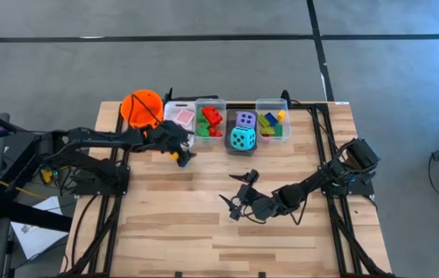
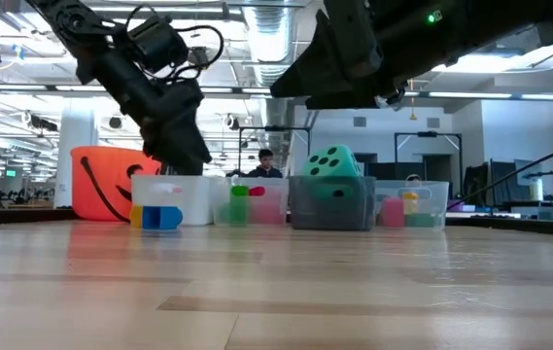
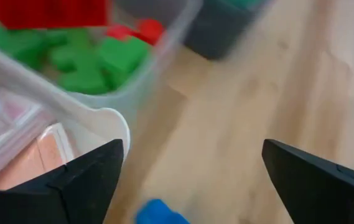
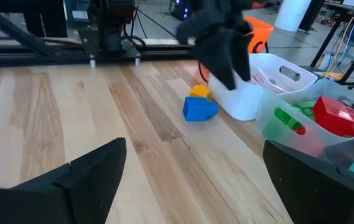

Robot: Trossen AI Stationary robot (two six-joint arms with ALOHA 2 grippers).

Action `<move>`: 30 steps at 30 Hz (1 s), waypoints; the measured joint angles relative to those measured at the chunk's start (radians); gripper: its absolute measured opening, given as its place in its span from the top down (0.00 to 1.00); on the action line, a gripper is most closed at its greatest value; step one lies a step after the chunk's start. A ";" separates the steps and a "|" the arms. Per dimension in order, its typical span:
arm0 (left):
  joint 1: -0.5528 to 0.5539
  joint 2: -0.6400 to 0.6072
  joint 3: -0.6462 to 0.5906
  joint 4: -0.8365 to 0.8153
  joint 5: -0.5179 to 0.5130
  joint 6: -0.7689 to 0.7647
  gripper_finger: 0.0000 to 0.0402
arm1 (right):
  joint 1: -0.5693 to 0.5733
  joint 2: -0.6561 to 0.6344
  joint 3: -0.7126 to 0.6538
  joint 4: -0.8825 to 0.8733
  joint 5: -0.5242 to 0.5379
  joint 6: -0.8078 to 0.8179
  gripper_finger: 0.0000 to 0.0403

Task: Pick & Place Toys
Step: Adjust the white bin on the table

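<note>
A blue brick with a yellow brick behind it lies on the table, a little in front of the bin that holds pink-white cards. My left gripper hangs open just above these bricks and touches nothing. Red and green bricks lie in the second bin. A teal die and a purple die sit in the third bin, and mixed bricks in the fourth. My right gripper stands open over the table's middle with nothing between its fingers.
An orange bucket stands at the far left, beside the row of clear bins along the far edge. Bare wood stretches from the bins to the near edge. In the low view a person shows in the room behind the table.
</note>
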 joint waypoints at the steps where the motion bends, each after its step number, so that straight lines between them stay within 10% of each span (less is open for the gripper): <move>1: -0.022 -0.001 0.000 -0.016 0.002 0.020 0.07 | 0.000 0.001 -0.001 -0.001 -0.001 0.000 0.08; 10: -0.187 0.004 -0.003 -0.125 -0.001 0.145 0.07 | -0.006 0.000 -0.001 -0.003 -0.008 0.000 0.08; 30: -0.220 0.004 -0.004 -0.244 -0.372 0.295 0.18 | -0.007 -0.001 -0.001 -0.011 -0.008 0.023 0.08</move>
